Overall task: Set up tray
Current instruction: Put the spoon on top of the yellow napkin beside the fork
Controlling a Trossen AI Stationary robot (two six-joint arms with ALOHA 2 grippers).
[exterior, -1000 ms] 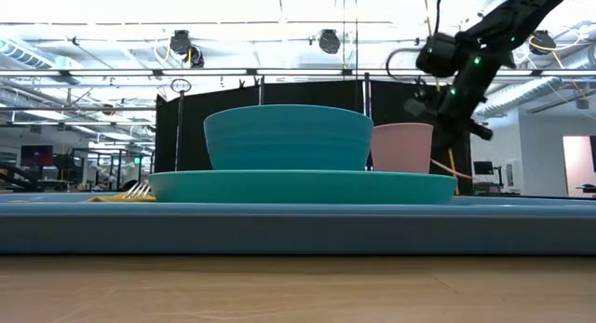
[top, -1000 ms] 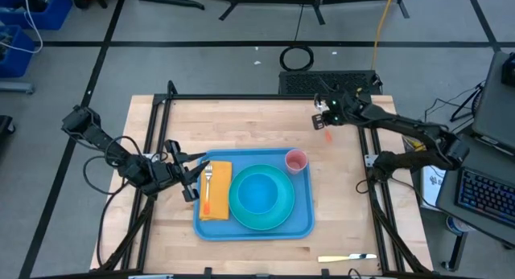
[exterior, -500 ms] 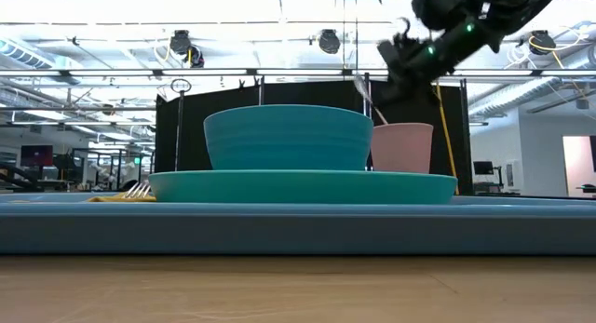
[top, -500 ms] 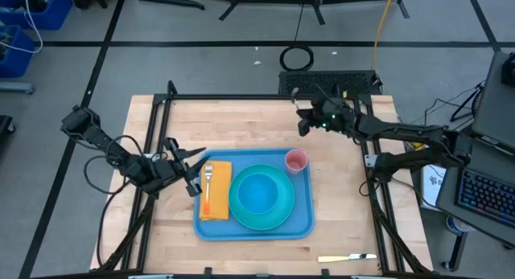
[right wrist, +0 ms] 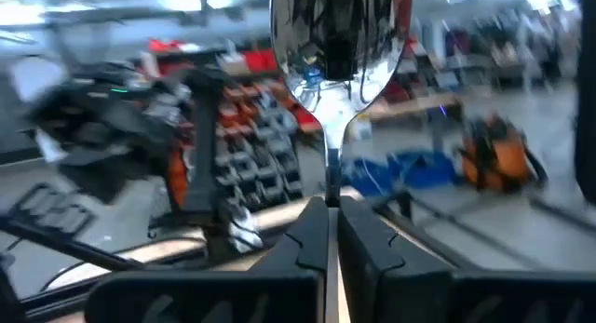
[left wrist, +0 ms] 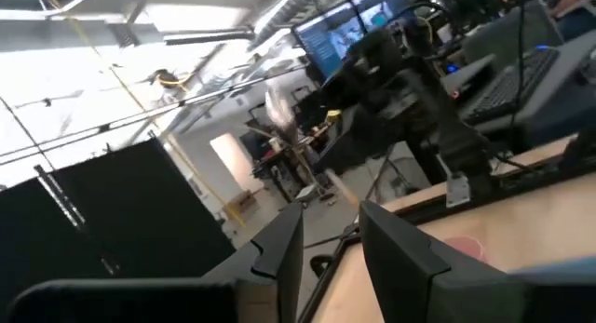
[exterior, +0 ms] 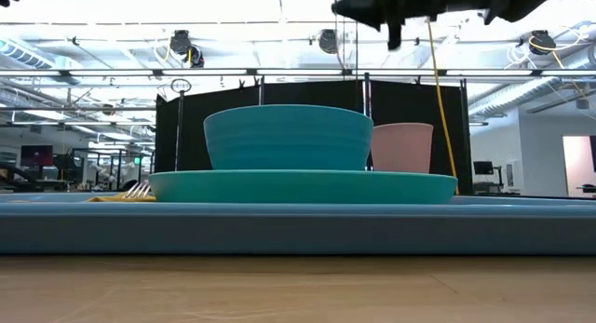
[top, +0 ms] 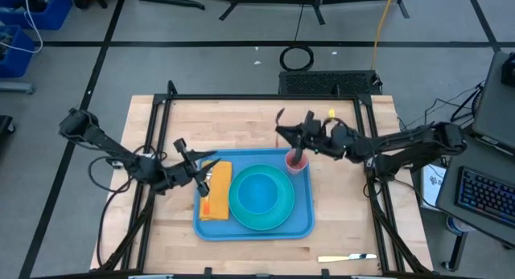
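My right end effector [top: 288, 134] is clenched on a metal spoon [right wrist: 336, 44], whose handle is pinched between my two fingers [right wrist: 310, 237] while its shiny bowl stands out beyond them. It hovers above the worktop [top: 241, 122], just over the far edge of the tray [top: 253, 229], with the pink cup [top: 296, 161] right beside it and a little nearer to me.

My left end effector [top: 198, 165] hangs at the tray's opposite side, over the orange napkin [top: 217, 189] where the fork [top: 208, 181] lies. Its fingers [left wrist: 396, 253] stand a little apart, and I see nothing between them.

The light-blue tray lies flat on the worktop between my two end effectors. On it, the teal plate [top: 278, 217] sits in the middle with the teal bowl [top: 259, 191] on top; the napkin is toward my left end effector and the cup is in the far corner under my right. A knife [top: 348, 257] lies on the worktop well apart from both, near the front edge.
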